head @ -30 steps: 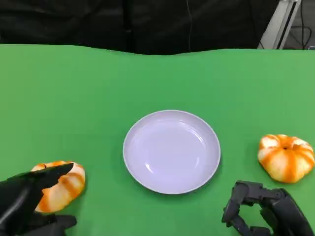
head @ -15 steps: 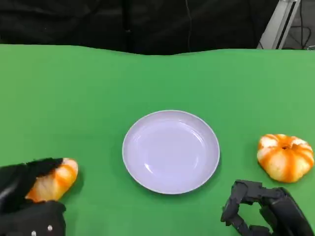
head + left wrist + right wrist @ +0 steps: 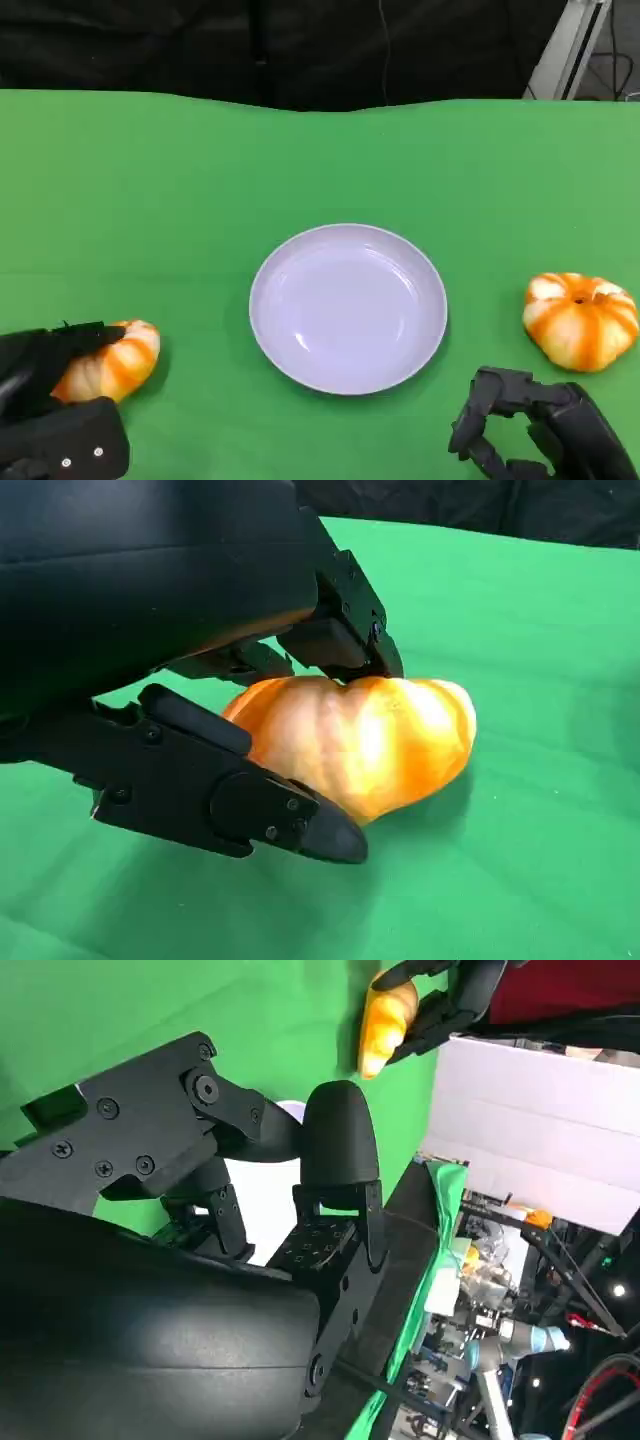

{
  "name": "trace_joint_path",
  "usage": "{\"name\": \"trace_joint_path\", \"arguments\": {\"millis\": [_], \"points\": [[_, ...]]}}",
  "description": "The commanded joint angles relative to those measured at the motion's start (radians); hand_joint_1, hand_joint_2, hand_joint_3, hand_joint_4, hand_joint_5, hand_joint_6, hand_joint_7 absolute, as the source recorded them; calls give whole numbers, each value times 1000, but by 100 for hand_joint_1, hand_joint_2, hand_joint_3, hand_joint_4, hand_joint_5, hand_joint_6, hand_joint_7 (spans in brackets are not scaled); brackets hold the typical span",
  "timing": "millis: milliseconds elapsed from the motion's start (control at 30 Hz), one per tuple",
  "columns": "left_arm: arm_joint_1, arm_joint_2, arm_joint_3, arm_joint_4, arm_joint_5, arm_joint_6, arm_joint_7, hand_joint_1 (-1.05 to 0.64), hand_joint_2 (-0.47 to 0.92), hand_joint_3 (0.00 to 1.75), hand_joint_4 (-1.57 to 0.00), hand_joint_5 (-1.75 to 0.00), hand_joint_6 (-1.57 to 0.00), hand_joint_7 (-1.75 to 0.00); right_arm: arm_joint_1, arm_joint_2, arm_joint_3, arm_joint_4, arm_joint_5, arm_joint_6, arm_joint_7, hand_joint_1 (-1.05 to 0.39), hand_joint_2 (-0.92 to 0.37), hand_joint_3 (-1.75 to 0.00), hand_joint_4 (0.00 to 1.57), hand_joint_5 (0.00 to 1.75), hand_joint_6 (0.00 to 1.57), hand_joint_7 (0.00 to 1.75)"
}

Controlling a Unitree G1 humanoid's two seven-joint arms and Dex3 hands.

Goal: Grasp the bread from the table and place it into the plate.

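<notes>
Start with the green worktop [image 3: 200, 170] that carries everything you need. At its middle sits the pale plate [image 3: 348, 308], bare of anything. On the robot's right lies a second striped orange bun [image 3: 582, 320], well apart from the plate and resting on the cloth just ahead of the right hand [image 3: 530, 428]. That hand has nothing in it, and its fingers are curled in over the worktop; treat it as idle.

Your concern is the left side. The bread [image 3: 110, 362] lies at the lower left of the head view, and the left hand [image 3: 45, 400] is open around it. From the left wrist camera you can see the bread [image 3: 365, 740] lying between the open fingers, not yet pinched. Whether its underside touches the cloth, you cannot tell from these views.

The relation your move turns on: the plate lies to the robot's right of the bread and slightly farther from the body. The left hand is plainly the nearer one to this bread, so grasp it and carry it inward across the open green and over the plate's near-left rim. The bread's long axis points roughly toward the plate, so likely no turn is needed.
</notes>
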Motion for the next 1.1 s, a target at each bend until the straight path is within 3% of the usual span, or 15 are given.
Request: {"name": "trace_joint_path", "arguments": {"millis": [33, 167, 300, 367, 400, 467, 500, 533, 633, 733, 1100], "points": [[-7, 35, -5, 10, -7, 10, -8, -18, 81, 0, -62, -1, -69, -2, 0, -10, -5, -2, 12, -3, -4, -21, -62, -90, 81, 157, 80, 130], [-7, 35, -8, 3, -7, 27, -11, -14, 81, 0, -62, 0, -70, -1, 1, -9, -5, -4, 9, 0, -6, -22, -61, -91, 81, 157, 80, 131], [-7, 25, -14, 9, 17, 35, 46, -10, 82, 1, -79, -11, -85, -6, 3, -8, -6, -9, 0, -1, -14, -22, -62, -91, 81, 157, 80, 131], [-6, 9, -10, 16, 20, 35, 99, -14, 85, 0, -62, -68, -93, -8, 5, -9, -5, -10, 3, 0, -14, -22, -61, -91, 81, 157, 80, 131], [-5, 0, -7, 18, 18, 37, 124, -13, 86, 0, -53, -102, -93, -21, 6, -10, -4, -12, 5, 1, -12, -22, -61, -91, 81, 157, 80, 131], [-5, -11, -7, 21, 17, 40, 165, -10, 87, 0, -40, -158, -60, -111, 7, -12, -3, -14, 5, 3, -11, -22, -61, -91, 80, 158, 80, 132], [-6, -15, -7, 23, 15, 37, 182, -8, 88, 0, -42, -166, -54, -134, 7, -12, -3, -13, 5, 2, -11, -22, -61, -91, 80, 158, 79, 132], [-6, -16, -8, 26, 13, 35, 194, -6, 88, 0, -45, -171, -49, -154, 6, -12, -3, -12, 5, 0, -11, -22, -61, -91, 80, 158, 79, 132], [-3, -24, -9, 32, 18, 24, 253, -5, 86, 0, -51, -174, -47, -169, 7, -11, -3, -11, 5, 1, -11, -22, -61, -91, 80, 159, 79, 132], [-3, -26, -13, 42, 21, 0, 307, -4, 81, 0, -63, -175, -53, -167, 8, -11, -2, -13, 6, 2, -11, -21, -61, -91, 80, 159, 79, 132], [29, -16, 3, -17, 1, -62, 359, -7, 78, 1, -62, -172, -63, -149, 8, -10, 0, -15, -3, 2, -20, -22, -62, -90, 80, 158, 80, 132]]}}
